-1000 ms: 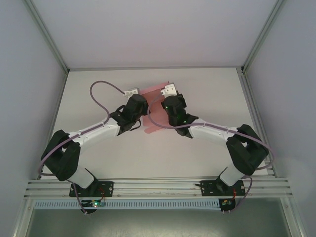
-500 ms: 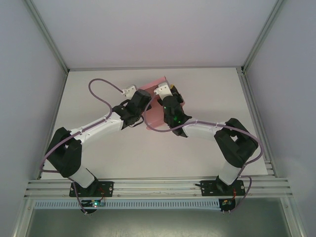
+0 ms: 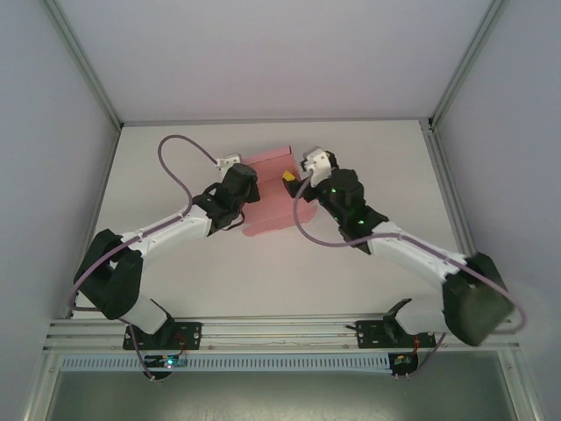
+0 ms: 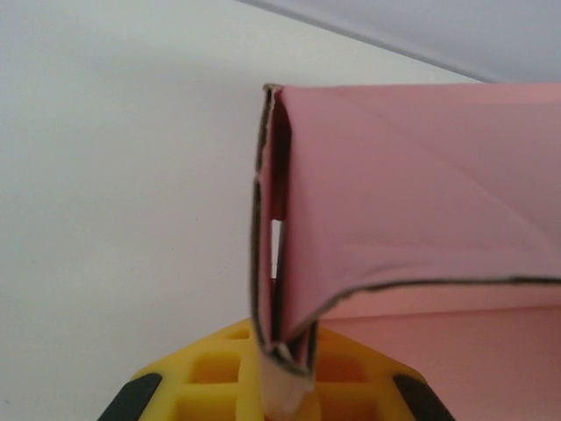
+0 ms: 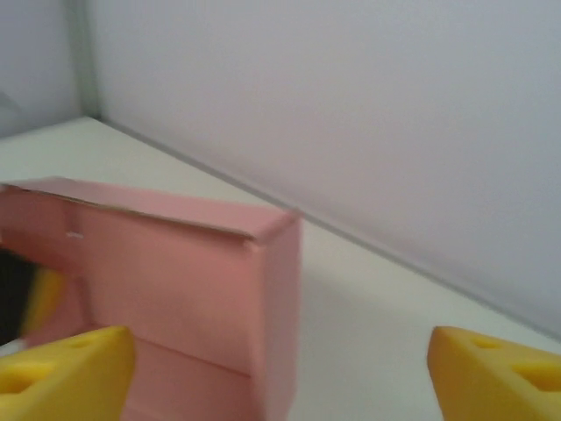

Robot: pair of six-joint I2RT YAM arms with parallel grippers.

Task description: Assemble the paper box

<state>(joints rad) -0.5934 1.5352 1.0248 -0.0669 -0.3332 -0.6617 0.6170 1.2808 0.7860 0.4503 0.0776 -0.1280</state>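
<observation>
Here left fingers (image 4: 206, 379) pinch the paper box (image 4: 421, 193); right fingers (image 5: 61, 368) gape alongside.

- A white table (image 3: 386, 167) seen from above, enclosed by pale walls, with a metal rail (image 3: 280, 334) along its near edge.
- Two black-and-white robot arms rise from bases on that rail and lean inward, meeting near the middle of the table's far half.
- Between them is the paper box (image 3: 270, 209), pale pink, partly folded, held up off the table, with a wall standing along its far edge.
- The left gripper (image 3: 252, 181) reaches the box's left side; its fingers are hidden beneath the wrist.
- The right gripper (image 3: 293, 181) sits just beside the box's right side, one yellow fingertip (image 3: 287, 178) showing.
- A purple cable (image 3: 168, 149) loops beside the left arm.
</observation>
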